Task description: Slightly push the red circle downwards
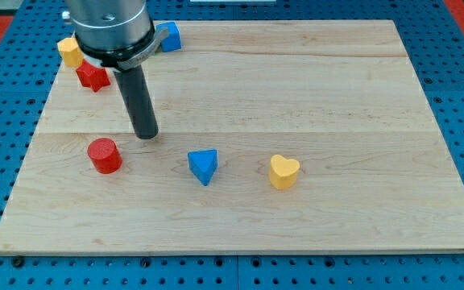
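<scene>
The red circle [104,155] is a short red cylinder on the wooden board [337,89], at the view's left, below the middle. My tip [145,134] touches down just to the upper right of the red circle, a small gap apart from it. The dark rod rises from there to the arm's grey body at the view's top left.
A blue triangle [204,166] and a yellow heart [283,171] lie to the right of the red circle. A red star [93,76] and a yellow block [70,51] sit at the top left. A blue block [170,36] is partly hidden behind the arm.
</scene>
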`<act>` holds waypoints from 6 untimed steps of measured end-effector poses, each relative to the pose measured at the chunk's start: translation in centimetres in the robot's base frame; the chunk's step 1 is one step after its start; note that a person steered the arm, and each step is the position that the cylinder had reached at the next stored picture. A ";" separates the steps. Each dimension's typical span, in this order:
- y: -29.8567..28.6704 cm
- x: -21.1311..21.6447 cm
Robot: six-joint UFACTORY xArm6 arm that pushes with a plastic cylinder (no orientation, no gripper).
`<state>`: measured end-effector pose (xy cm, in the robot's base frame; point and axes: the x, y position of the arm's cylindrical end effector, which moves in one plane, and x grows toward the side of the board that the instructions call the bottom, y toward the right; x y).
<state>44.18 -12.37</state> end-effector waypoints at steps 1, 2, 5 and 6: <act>-5.0 -1.7; -8.0 2.2; -2.1 -6.3; -7.6 -2.2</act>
